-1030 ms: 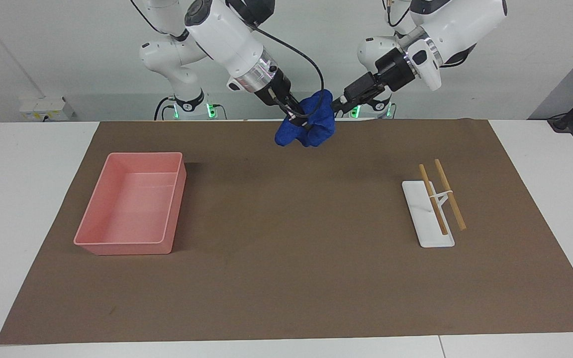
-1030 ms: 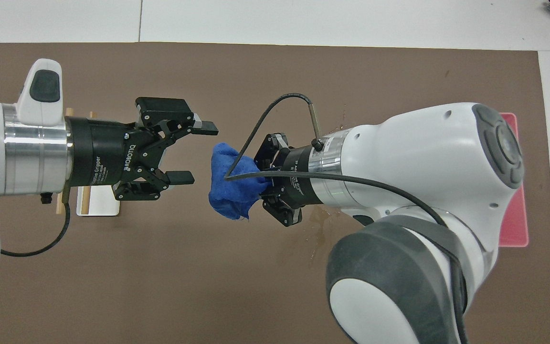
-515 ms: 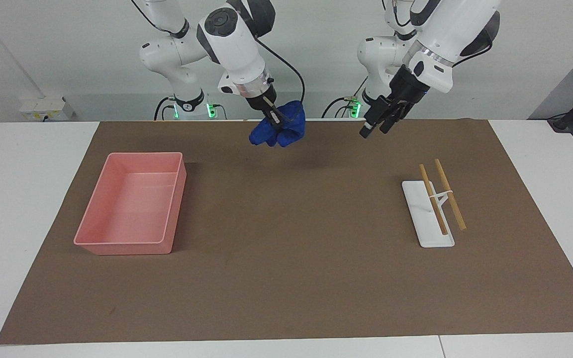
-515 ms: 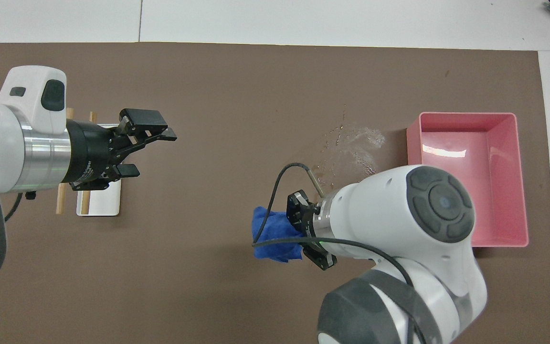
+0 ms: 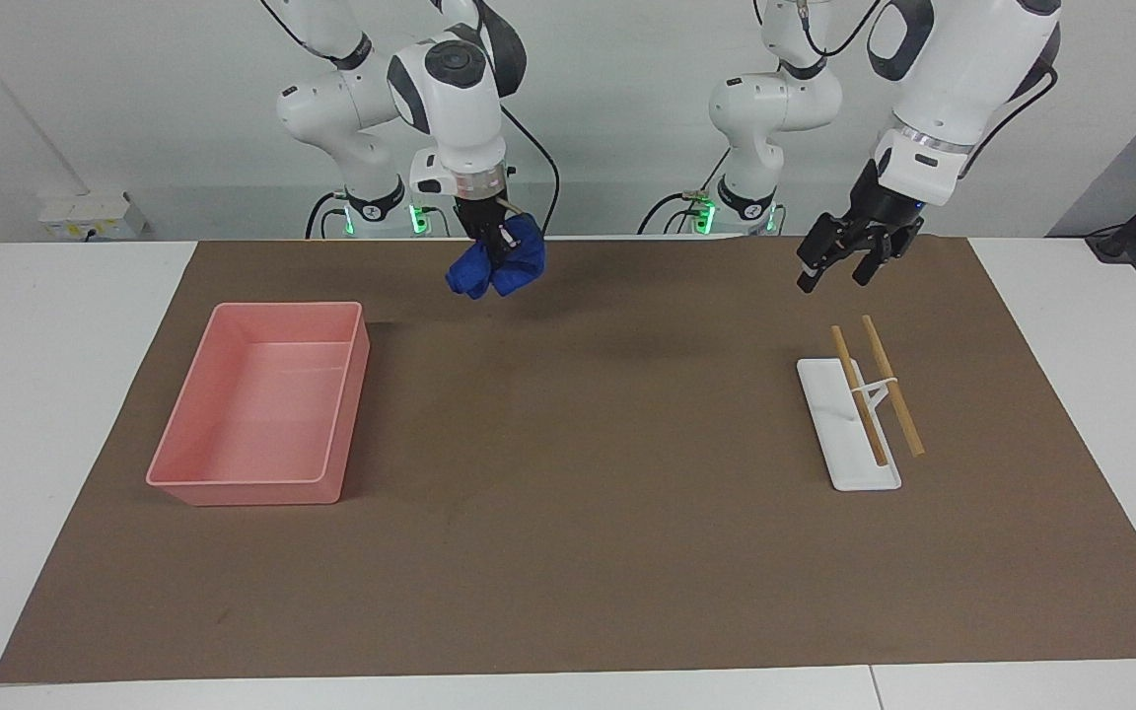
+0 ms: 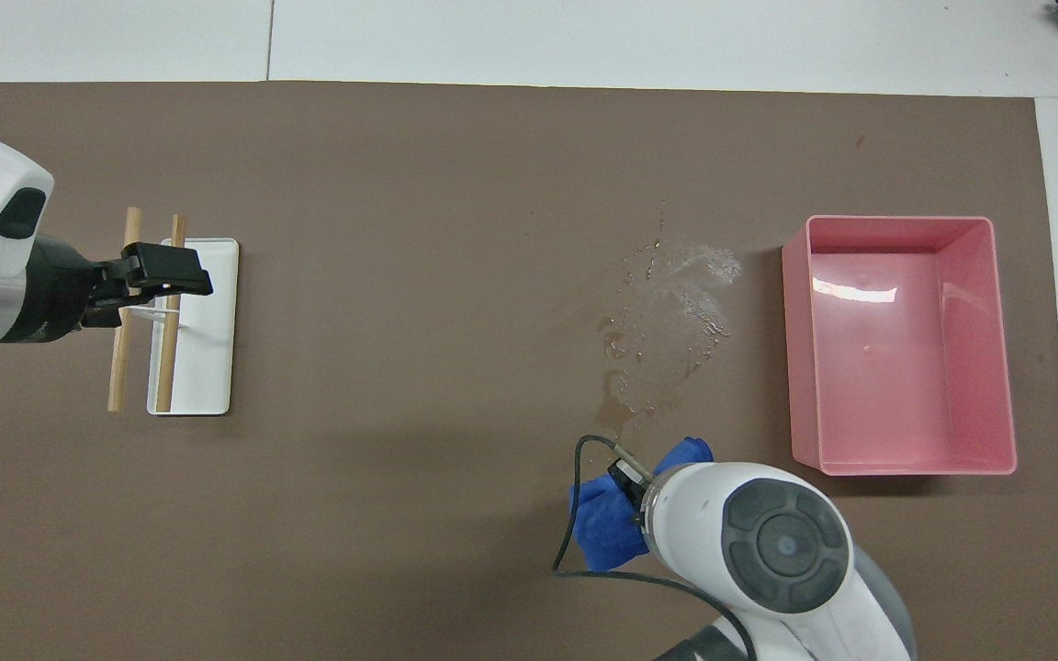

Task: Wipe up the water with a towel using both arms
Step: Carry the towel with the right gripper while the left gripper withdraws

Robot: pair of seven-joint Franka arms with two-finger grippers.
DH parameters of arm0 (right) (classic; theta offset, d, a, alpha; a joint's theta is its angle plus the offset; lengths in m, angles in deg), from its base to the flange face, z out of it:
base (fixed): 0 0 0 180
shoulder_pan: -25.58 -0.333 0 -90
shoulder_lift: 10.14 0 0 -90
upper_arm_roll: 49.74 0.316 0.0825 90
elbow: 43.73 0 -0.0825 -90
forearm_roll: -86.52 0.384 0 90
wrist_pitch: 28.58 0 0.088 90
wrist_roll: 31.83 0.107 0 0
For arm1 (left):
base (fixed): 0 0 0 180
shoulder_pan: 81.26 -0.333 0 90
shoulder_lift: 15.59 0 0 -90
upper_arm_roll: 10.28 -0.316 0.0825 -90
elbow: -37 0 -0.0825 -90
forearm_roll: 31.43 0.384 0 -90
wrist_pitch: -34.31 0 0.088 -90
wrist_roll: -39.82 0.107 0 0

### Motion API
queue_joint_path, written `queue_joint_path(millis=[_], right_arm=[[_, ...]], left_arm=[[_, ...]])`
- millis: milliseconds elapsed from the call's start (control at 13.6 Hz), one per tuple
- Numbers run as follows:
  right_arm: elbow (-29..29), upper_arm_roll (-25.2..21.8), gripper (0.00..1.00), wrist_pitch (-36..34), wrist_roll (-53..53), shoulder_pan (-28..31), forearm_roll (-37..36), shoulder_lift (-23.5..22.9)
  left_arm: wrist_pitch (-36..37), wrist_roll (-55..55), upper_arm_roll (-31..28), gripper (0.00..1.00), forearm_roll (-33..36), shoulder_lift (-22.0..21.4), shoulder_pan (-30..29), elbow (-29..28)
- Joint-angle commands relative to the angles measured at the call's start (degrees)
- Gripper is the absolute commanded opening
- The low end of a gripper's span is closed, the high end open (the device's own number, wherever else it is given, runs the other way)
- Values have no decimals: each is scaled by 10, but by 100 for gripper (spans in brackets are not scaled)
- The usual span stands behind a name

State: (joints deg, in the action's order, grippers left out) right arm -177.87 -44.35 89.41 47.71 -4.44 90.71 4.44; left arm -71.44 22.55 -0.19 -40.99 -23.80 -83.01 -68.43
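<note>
A white table (image 5: 65, 325) carries a large brown rectangular mat (image 5: 588, 513) that covers most of its top, leaving white margins at both ends. On the mat, toward the right arm's end, sits an open pink rectangular plastic tray (image 5: 346, 394), and beside it, a little more toward the middle of the table, a glistening puddle of spilled water (image 6: 667, 312) spreads over the brown surface. Toward the left arm's end, well apart from the tray, lies a flat white rectangular rack (image 5: 829, 414) bearing two slim wooden sticks (image 5: 891, 385) side by side.
</note>
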Motion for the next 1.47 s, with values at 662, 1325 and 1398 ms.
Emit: queue_joint_path(millis=[662,1325,1398], right_arm=[[-83,1,0,194,56,-59,-84,-110],[-79,0,0,316,28,-11,-84,-165],[-77,0,0,346,18,5,-85,-172]], left_arm=[[171,180,-78,100,106,98,40,151],[169,175,-64,100,83,70,27,127],[169,175,-65,100,83,70,27,127]])
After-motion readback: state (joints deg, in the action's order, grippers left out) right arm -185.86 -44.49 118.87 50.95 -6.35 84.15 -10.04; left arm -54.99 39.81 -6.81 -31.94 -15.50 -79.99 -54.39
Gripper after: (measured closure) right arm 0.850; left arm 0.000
